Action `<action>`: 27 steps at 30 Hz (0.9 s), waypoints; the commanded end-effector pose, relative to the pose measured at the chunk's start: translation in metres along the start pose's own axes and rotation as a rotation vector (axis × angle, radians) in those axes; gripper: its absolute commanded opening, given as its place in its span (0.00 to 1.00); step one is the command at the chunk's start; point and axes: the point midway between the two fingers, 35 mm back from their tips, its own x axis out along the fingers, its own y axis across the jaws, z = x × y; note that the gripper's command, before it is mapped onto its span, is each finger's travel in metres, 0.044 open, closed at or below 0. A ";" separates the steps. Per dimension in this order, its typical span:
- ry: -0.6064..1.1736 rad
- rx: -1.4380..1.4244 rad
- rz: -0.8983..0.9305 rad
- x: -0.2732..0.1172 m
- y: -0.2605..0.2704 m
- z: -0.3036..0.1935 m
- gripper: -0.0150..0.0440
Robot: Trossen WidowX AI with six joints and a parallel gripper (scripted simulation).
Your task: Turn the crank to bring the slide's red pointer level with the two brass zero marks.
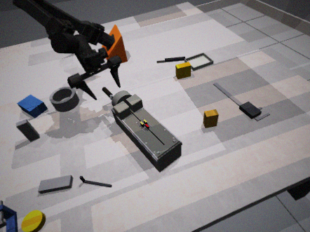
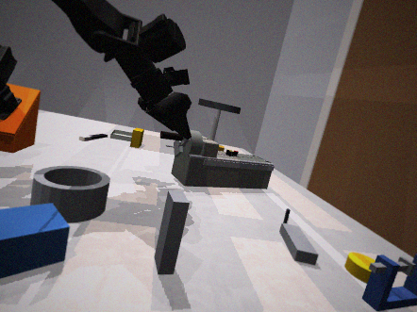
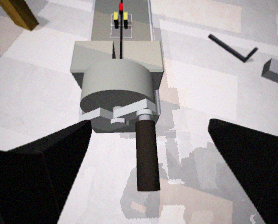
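The grey machine [image 1: 159, 143] [image 2: 226, 175] [image 3: 117, 80] stands on the table, with a round drum [image 1: 122, 97] at its crank end. The dark crank handle [image 1: 107, 92] [image 2: 168, 135] [image 3: 147, 157] sticks out from the crank arm, right of centre in the wrist view. The red pointer [image 1: 146, 125] [image 3: 121, 7] sits slightly past the two brass marks [image 1: 144, 123] [image 3: 116, 16], on the side away from the crank. My gripper [image 1: 108, 92] [image 3: 150, 124] is open and empty. Its fingers stand on either side of the handle in the wrist view, apart from it. Exact tip height is unclear.
A grey ring [image 1: 64, 99] [image 2: 71, 195] and a blue block [image 1: 32, 106] [image 2: 33, 238] lie beside the arm. An orange wedge [image 1: 117, 47] stands behind it. Two yellowish blocks [image 1: 183, 71] [image 1: 210, 118] stand across the machine. A thin black bent rod [image 1: 98, 183] [image 3: 230, 49] lies on the near side.
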 end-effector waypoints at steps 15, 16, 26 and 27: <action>0.001 -0.010 0.007 0.019 0.003 -0.023 1.00; 0.001 -0.010 0.007 0.020 0.003 -0.024 1.00; 0.001 -0.010 0.006 0.022 0.003 -0.026 0.69; 0.001 -0.010 0.006 0.022 0.003 -0.026 0.64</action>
